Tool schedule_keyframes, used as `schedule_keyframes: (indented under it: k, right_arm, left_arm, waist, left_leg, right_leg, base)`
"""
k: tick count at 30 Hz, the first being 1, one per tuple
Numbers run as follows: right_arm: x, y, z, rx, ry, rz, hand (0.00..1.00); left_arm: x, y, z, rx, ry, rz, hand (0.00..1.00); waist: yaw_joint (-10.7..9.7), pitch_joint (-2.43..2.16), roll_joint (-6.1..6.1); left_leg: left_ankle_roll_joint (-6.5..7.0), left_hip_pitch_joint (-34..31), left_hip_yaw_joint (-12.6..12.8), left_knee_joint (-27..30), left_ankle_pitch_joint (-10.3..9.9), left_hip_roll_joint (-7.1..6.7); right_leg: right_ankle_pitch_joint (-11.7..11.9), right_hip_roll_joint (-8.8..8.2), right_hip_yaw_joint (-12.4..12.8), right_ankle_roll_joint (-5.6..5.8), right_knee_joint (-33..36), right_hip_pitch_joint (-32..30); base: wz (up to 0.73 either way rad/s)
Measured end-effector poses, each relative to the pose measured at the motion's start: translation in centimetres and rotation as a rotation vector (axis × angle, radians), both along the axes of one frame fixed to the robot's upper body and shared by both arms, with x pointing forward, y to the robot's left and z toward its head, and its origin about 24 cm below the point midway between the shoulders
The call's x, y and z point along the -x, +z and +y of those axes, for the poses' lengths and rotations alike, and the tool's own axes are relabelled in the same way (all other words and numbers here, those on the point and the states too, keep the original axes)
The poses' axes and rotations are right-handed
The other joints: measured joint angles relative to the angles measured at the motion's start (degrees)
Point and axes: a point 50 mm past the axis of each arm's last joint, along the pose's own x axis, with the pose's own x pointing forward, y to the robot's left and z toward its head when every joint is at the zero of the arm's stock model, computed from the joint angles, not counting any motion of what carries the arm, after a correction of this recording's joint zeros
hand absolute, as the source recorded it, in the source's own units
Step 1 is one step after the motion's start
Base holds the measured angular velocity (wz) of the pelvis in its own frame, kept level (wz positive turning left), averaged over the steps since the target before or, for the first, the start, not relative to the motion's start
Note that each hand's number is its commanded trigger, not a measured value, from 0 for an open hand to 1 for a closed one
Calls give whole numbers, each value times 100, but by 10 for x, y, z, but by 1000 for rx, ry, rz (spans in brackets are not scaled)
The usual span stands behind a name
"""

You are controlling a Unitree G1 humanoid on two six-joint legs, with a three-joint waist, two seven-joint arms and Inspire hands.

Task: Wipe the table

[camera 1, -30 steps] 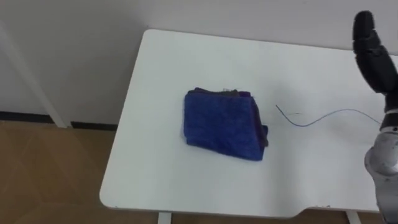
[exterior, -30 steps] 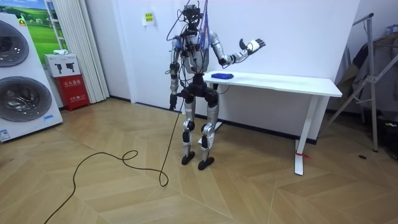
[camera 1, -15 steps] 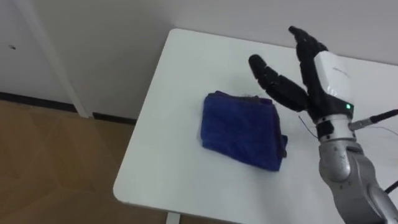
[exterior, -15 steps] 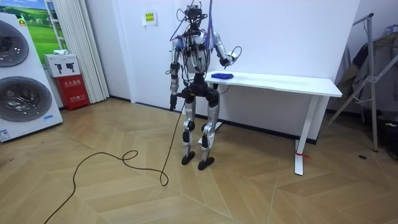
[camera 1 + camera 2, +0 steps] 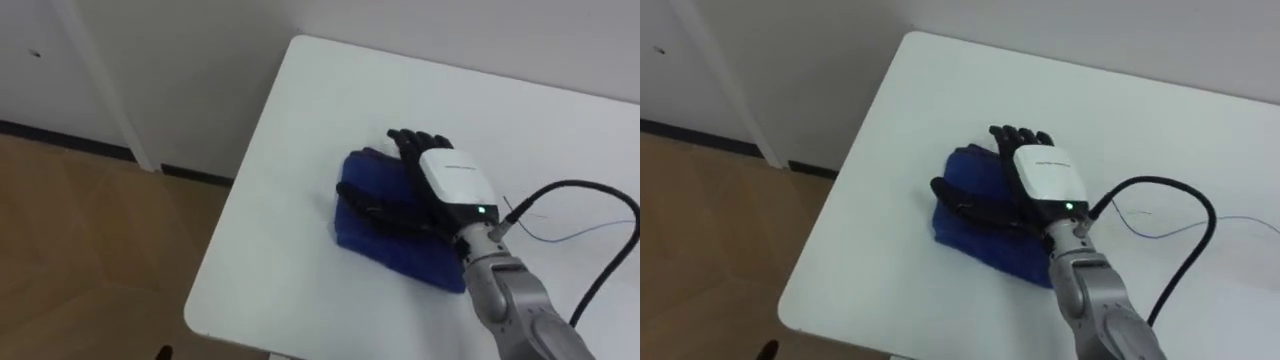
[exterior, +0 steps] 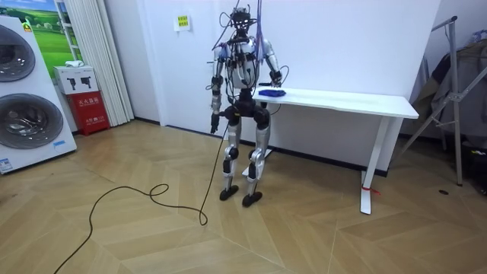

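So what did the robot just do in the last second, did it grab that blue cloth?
Its right hand, which was raised in the air above the table a second ago, has swung down and now lies flat on the blue cloth, fingers straight, pressing rather than gripping. The cloth remains folded at the same end of the table, and the left hand hangs at the robot's side as before.

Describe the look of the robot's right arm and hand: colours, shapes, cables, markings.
The right hand has black segmented fingers and a smooth white rounded plate on its back, with a small green light at the wrist end. The forearm is a silver-grey metal tube. A black cable loops out from the wrist.
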Motion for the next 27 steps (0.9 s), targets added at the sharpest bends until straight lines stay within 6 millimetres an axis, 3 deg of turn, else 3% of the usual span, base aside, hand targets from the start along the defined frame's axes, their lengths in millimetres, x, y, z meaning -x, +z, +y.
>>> schedule_keyframes:
  k: [1,2,3,4,5,6,7,13,21,24,27]
  right_arm:
    - [-1,1,4,2,18,-7,0]
    - [0,-1,6,25,40,0,0]
    - [2,-4,7,28,38,14,0]
    - [3,-11,5,38,27,45,0]
    - [4,-15,0,50,3,73,0]
    - [4,-17,-2,56,-7,86,0]
    - [6,-23,-4,65,-20,118,0]
    - [9,-26,-4,67,-24,144,0]
    - [10,-26,-4,80,-3,141,0]
    - [11,-26,-2,93,13,131,0]
    - [13,-24,0,90,35,117,0]
  left_arm:
    - [1,1,3,-10,-4,2,0]
    - [8,-1,3,-8,-6,28,0]
    - [8,-1,2,-5,-9,26,0]
    - [5,-1,-1,7,-23,12,0]
    - [-2,-1,-3,13,-39,-12,0]
    - [-4,0,-4,15,-44,-20,0]
    - [-1,0,-3,11,-36,-16,0]
    - [20,-4,-4,20,-14,57,0]
    - [18,-5,-7,49,-12,49,0]
    - [17,-5,-8,50,-13,43,0]
    - [17,-6,-10,56,-13,42,0]
  waist:
    - [-5,0,-41]
    - [-152,-30,13]
    - [-253,-27,9]
    - [-329,-19,-16]
    - [-332,-11,-59]
    - [-336,-13,-54]
    - [-244,-56,-107]
    - [-253,-45,-117]
    - [-262,-19,-86]
    - [-288,-10,-71]
    - [-304,-12,-49]
  left_leg:
    - [-13,-29,-3,19,-8,3]
    - [-290,-38,47,79,-89,102]
    - [-466,-20,208,47,-83,129]
    - [-614,-4,695,-147,-4,207]
    - [-616,-162,968,-373,111,274]
    - [-616,-296,1051,-460,323,332]
    - [-466,-317,1166,-325,390,313]
    - [-462,-95,1078,-331,390,124]
    - [-450,-89,1122,-327,388,-12]
    - [-292,-98,1154,-326,326,-26]
    - [-265,-99,1174,-321,307,-32]
  right_leg:
    - [270,67,37,-79,-340,-148]
    - [778,90,-108,-189,-228,-180]
    - [778,62,-129,-192,-176,-138]
    - [778,2,5,-192,-159,-49]
    - [746,-74,250,-140,-165,7]
    - [718,-81,285,-97,-155,22]
    - [650,-108,293,5,-141,63]
    - [555,-255,-55,154,-133,315]
    - [483,-351,-64,235,-133,365]
    - [411,-353,-53,240,-132,365]
    - [388,-356,-57,241,-121,366]
  base:
    - [-45]
    - [-3]
    - [35]
    - [52]
    - [52]
    - [29]
    - [11]
    - [10]
    - [3]
    - [0]
    - [0]
